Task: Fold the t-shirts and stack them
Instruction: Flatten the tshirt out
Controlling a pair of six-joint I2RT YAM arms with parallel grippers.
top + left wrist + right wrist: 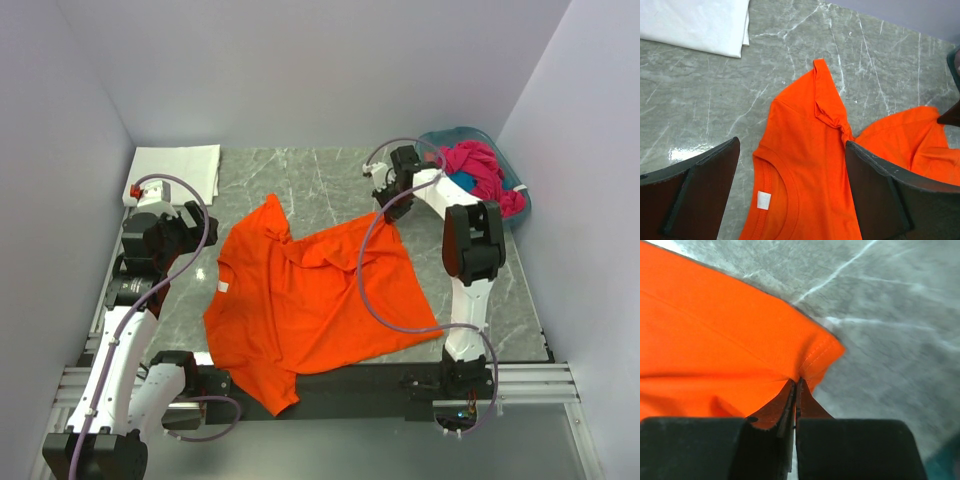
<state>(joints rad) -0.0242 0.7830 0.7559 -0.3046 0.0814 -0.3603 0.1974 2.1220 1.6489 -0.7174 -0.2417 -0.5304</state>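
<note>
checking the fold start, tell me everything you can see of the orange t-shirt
The orange t-shirt is bright cloth, spread but wrinkled on the grey marbled table, collar and white neck label on the left, one sleeve bunched, near edge hanging over the table's front. The right gripper pinches a hemmed corner.

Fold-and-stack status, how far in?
Done: white t-shirt lies folded at the far-left corner. In hand: orange t-shirt spread unfolded, right gripper shut on its hem corner, left gripper open near the collar. Left: magenta shirt and blue shirt wait in the teal basket.
</note>
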